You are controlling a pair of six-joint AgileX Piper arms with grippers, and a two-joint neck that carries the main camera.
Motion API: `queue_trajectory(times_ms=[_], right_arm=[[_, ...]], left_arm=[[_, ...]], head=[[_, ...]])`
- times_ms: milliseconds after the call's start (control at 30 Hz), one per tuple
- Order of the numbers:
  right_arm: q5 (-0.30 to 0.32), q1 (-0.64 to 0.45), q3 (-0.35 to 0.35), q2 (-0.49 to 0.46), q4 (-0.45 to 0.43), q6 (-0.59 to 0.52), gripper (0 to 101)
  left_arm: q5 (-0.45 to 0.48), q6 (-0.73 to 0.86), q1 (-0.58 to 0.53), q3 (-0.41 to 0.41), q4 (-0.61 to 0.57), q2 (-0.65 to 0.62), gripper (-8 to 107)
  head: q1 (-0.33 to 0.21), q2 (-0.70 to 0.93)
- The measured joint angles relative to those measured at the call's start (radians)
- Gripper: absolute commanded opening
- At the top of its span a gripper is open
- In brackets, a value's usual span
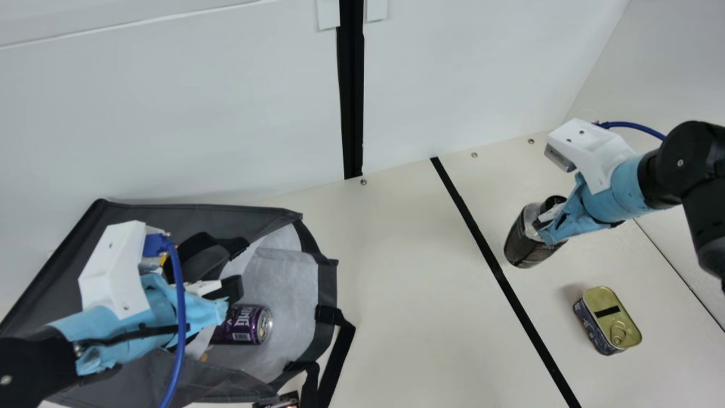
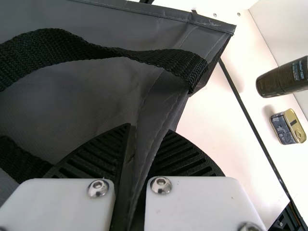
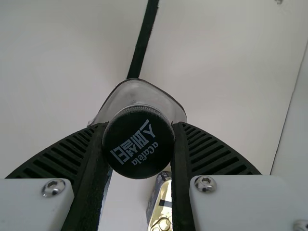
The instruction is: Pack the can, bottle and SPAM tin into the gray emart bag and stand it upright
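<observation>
Currently, the left gripper (image 1: 226, 299) is closed on the gray emart bag (image 1: 170, 213); in the left wrist view, a fold of the bag's fabric (image 2: 156, 108) runs between its two ribbed fingers. The bag lies on its side on the cream table (image 1: 396, 255), its mouth facing the black strip (image 1: 493, 263). The can (image 1: 243, 324) lies on its side inside the bag, near the mouth and just beside the left gripper as seen in the main view.

The right gripper (image 1: 545, 224) is clamped on the bottle (image 1: 524, 246). In the right wrist view, the black cap (image 3: 138, 142) sits between the fingers, with one finger against each side. The bottle is tilted; whether its base touches the table cannot be determined.

The SPAM tin (image 1: 612, 320) rests on the table, outside the bag and apart from both grippers, with its gold pull-tab face exposed. It is near the bottle, on the same side of the black strip. The bag and can are located on the opposite side of that strip.
</observation>
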Motion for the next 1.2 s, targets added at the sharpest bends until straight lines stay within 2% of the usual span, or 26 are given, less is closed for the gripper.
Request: queue_trajectory(times_ms=[700,900,1200], right_arm=[[-0.002,0.009,0.158,-0.079,0.178,-0.411,0],[-0.002,0.03,0.196,-0.093,0.216,-0.482,0],[-0.001,0.088,0.247,-0.119,0.255,-0.52,0]], left_arm=[[0.0,0.0,0.0,0.0,0.0,0.0,-8],[0.0,0.0,0.0,0.0,0.0,0.0,-8],[0.0,0.0,0.0,0.0,0.0,0.0,-8]], head=[[0.0,0.0],[0.0,0.0],[0.0,-0.002]])
